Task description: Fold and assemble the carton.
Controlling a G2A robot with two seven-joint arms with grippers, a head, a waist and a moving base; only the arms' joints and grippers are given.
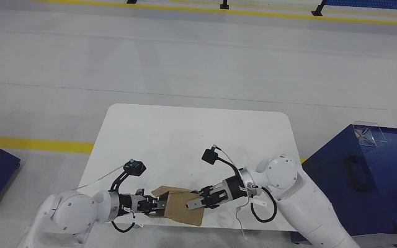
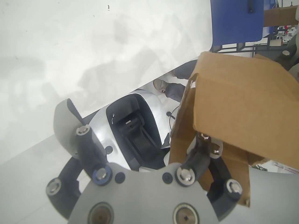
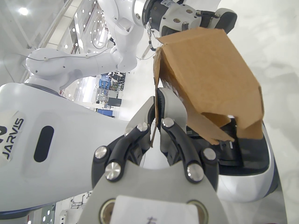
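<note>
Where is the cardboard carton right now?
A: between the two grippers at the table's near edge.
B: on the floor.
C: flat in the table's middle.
A: the top view shows the carton between the left gripper and the right gripper, at the white table's near edge.

Industrial hall — yellow floor line (image 1: pixel 43 145), ceiling lights (image 3: pixel 23 11)
</note>
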